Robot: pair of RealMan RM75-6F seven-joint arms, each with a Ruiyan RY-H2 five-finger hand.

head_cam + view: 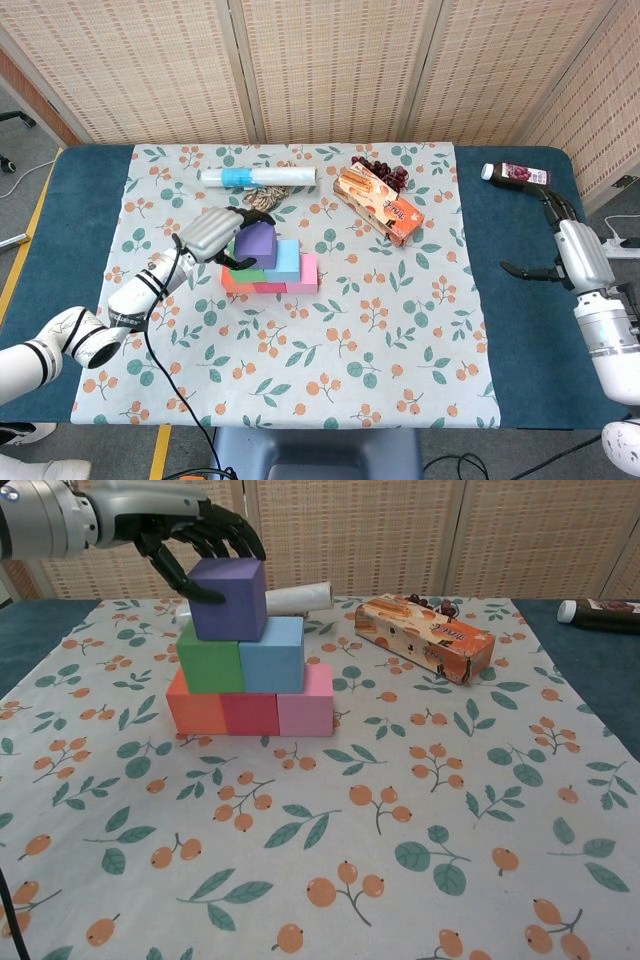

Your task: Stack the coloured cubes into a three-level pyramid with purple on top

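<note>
Chest view shows your left robot hand [195,542] wrapped over the purple cube [229,599], steadying it across the green cube [209,659] and blue cube [272,654]; contact looks likely. Your right robot hand [556,243] hangs spread and empty, far right.

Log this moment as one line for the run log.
left hand grips purple cube atop pyramid | right hand open, idle | snack box untouched
</note>
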